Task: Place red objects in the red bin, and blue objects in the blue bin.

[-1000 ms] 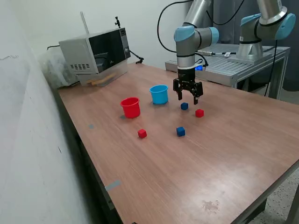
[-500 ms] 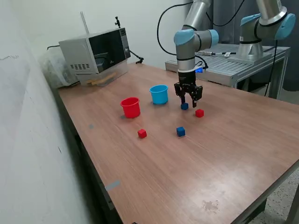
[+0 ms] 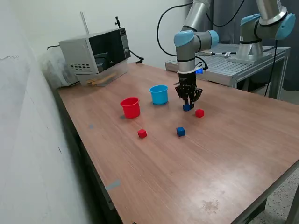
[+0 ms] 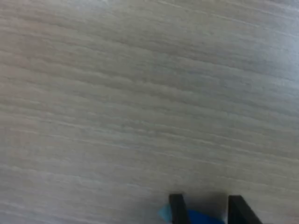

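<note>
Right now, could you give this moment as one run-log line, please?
hand: closing around blue cube | cube: on table | bins: no cubes visible

Your exterior view looks down at an angle over the whole wooden table, from some way off. Your wrist view sits very close, facing the tabletop. Both share the gripper fingertips and the blue cube between them.
</note>
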